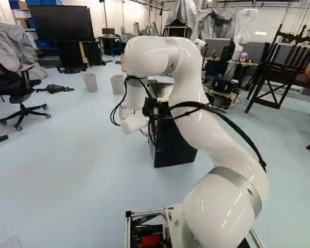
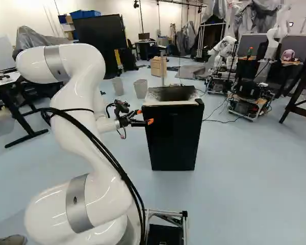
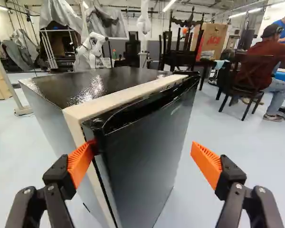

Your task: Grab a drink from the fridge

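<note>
Pale blue floor (image 2: 245,168) spreads through a bright workshop, with two light grey waste bins (image 2: 141,88) behind your work area and a stack of dark wooden chairs (image 1: 281,64) at the right of the left base view. Ahead of you stands a small, box-shaped black fridge (image 2: 173,135) with a glossy top. Its smooth black door (image 3: 137,156) looks shut against a cream-coloured band (image 3: 116,102). No drink can be seen; it is presumably inside.

Your glossy white arm (image 1: 155,51) reaches forward to the fridge's front. The black two-fingered gripper (image 3: 142,146) is spread wide and grips nothing. One ribbed orange pad (image 3: 78,166) sits at the door's side edge, just below the top corner, touching or nearly so; the views do not settle which. The other finger is out in front of the door, well apart from it.

You seem to be at the door-opening step. Next, you probably need to work that near fingertip behind the door's edge and draw it outward. Pressing too shallowly could let the pad slip off, or shove the fridge instead.
</note>
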Motion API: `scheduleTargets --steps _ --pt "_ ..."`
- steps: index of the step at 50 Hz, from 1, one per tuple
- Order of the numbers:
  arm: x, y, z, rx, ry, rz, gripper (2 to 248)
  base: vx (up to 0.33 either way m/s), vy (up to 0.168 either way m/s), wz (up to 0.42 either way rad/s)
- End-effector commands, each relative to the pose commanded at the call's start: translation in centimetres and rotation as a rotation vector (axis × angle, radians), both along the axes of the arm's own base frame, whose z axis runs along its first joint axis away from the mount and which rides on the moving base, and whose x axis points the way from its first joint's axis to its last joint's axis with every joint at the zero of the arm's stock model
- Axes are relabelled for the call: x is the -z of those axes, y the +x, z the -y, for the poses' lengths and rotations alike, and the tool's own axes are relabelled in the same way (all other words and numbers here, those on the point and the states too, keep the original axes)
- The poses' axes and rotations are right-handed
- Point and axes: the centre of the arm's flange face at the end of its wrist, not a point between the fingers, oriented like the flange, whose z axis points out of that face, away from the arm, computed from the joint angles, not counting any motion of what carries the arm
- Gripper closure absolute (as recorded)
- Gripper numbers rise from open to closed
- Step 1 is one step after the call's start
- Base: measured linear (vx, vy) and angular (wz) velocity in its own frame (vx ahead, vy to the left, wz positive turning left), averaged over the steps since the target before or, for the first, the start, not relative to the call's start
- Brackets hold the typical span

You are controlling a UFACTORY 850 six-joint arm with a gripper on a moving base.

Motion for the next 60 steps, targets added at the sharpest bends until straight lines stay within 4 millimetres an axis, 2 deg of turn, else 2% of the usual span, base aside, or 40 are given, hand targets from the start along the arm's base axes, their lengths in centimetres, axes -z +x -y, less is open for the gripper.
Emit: scheduleTargets --steps 60 --pt "-0.3 -5.3 1.1 -0.031 -0.037 -0.071 3 0.0 0.0 0.0"
